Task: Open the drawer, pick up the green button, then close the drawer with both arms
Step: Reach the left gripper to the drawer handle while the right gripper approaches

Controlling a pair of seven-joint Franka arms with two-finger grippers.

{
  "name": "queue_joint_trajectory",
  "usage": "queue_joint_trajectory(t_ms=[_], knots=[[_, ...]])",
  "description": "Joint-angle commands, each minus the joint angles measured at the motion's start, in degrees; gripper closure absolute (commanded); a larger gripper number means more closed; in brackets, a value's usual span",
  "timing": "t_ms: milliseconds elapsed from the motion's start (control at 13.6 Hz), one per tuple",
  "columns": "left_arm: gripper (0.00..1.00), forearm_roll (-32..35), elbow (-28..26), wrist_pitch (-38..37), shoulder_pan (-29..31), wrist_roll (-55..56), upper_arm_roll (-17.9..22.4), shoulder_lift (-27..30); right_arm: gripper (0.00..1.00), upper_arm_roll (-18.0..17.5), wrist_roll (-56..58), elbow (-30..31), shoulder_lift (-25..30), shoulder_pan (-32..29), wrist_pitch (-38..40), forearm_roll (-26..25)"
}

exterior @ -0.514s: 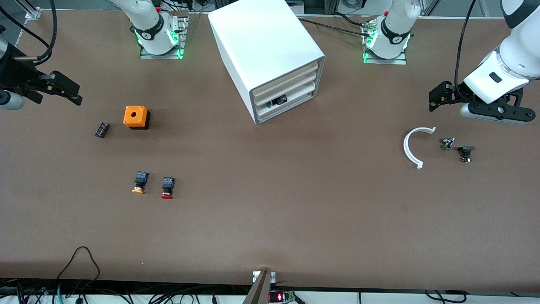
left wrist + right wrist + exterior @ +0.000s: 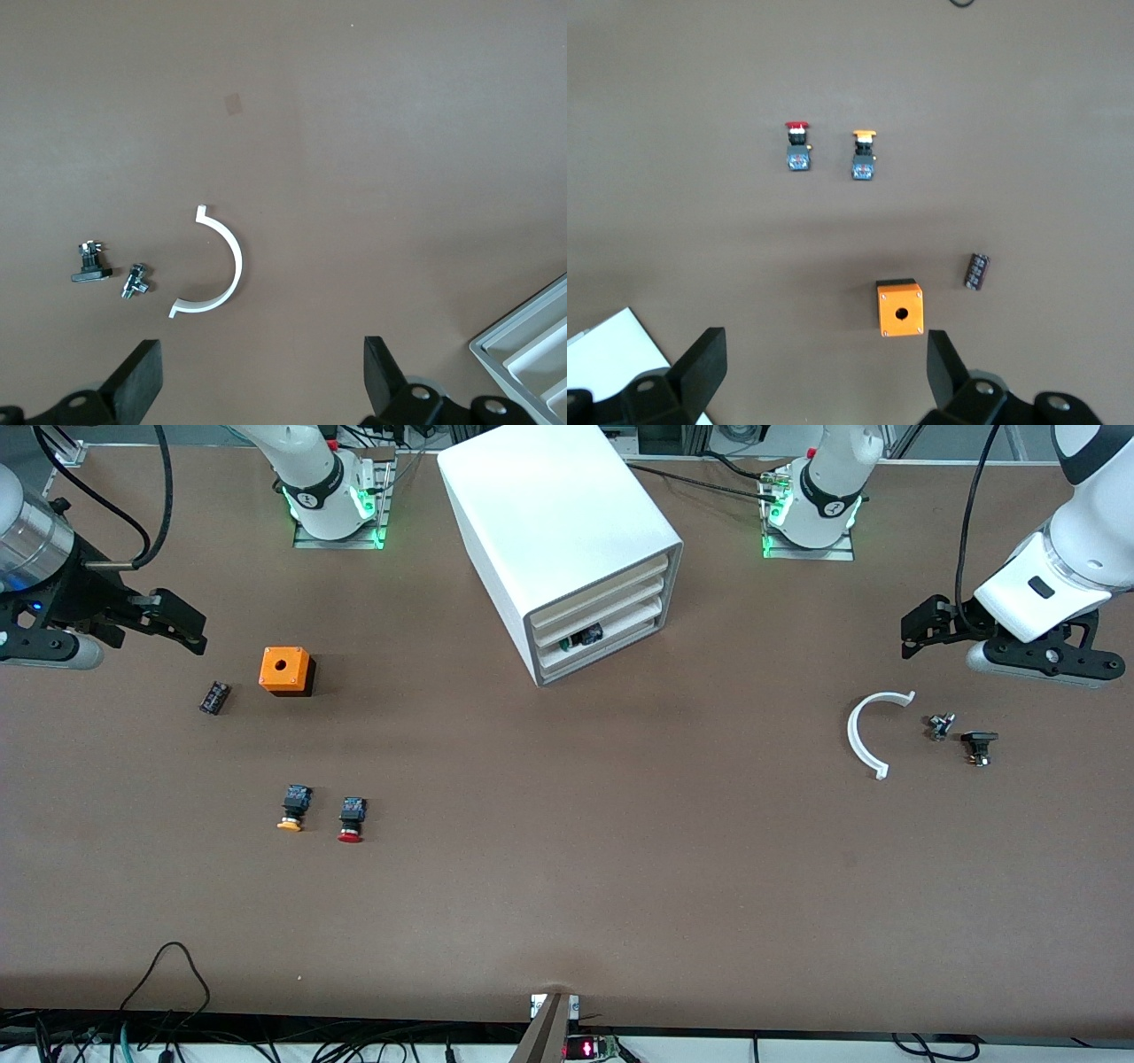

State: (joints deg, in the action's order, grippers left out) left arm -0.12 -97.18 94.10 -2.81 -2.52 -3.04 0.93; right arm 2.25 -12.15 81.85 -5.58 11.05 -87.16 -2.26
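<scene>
From the front, my right pincer (image 2: pixel 182 627) hangs over the bench (image 2: pixel 567 886) near the orange box (image 2: pixel 285 670); my left pincer (image 2: pixel 912 633) hovers above the white curved strip (image 2: pixel 864 735). The green button (image 2: pixel 580 638) sits in the cabinet's (image 2: pixel 567 540) closed drawer (image 2: pixel 602 636).

Left wrist: fingers (image 2: pixel 137 381) spread wide, empty.

Right wrist: fingers (image 2: pixel 700 363) likewise wide, empty, over smooth brown bench.

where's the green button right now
In the front view, the green button sits inside the cabinet, in the third drawer from the top, visible through that drawer's front.
</scene>
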Motion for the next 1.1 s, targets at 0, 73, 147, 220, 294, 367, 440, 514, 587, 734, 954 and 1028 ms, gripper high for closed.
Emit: queue_joint_trajectory(t_ms=[0,73,147,220,294,367,440,514,587,734,954,1028], knots=[[0.0,-0.49,2.0,-5.39,-0.44,-1.43,0.32,-1.11,0.0,0.03,-0.78,1.81,-0.48,1.25,-2.3,-0.82],[0.0,-3.37,1.74,-6.98,-0.53,-1.78,0.4,-1.28,0.0,0.03,-0.6,1.91,-1.79,1.25,-5.01,0.05],[0.0,-5.4,1.47,-9.26,-0.71,-1.79,0.4,-3.11,0.0,0.03,-0.51,1.91,-2.76,1.34,-6.52,1.45],[0.0,-6.03,1.65,-13.28,-1.06,-2.31,0.32,-5.04,0.0,0.03,-0.33,1.91,-3.9,1.6,-6.79,1.81],[0.0,-8.12,1.56,-15.24,-1.67,-3.01,0.32,-6.02,0.0,0.03,-0.16,1.83,-5.56,2.04,-7.32,2.34],[0.0,-11.8,1.21,-15.43,-1.67,-3.89,0.32,-7.86,0.0,-0.06,-0.24,2.0,-6.62,2.3,-7.58,2.52],[0.0,-16.27,1.12,-15.26,-1.67,-4.85,0.32,-9.27,0.0,-0.06,-0.24,2.0,-7.94,3.0,-7.5,2.52],[0.0,-20.49,1.03,-15.26,-1.33,-5.73,0.32,-11.19,0.0,-0.06,-0.24,1.74,-9.0,3.36,-7.33,2.61],[0.0,-24.97,0.95,-15.17,-0.98,-7.92,0.32,-13.04,0.0,-0.06,-0.68,1.74,-10.05,4.14,-7.32,2.61],[0.0,-33.85,-0.45,-14.73,-0.8,-15.29,0.4,-17.26,0.0,0.03,-0.24,2.0,-12.6,5.2,-7.58,2.43],[0.0,-43.45,-8.78,-7.11,-0.71,-24.95,0.4,-18.51,0.0,0.03,-1.47,1.74,-13.23,7.75,-7.76,2.69],[0.0,-47.22,-12.47,-4.21,-0.88,-29.51,0.4,-18.51,0.0,0.03,-1.74,1.56,-13.84,8.1,-8.29,3.31]])
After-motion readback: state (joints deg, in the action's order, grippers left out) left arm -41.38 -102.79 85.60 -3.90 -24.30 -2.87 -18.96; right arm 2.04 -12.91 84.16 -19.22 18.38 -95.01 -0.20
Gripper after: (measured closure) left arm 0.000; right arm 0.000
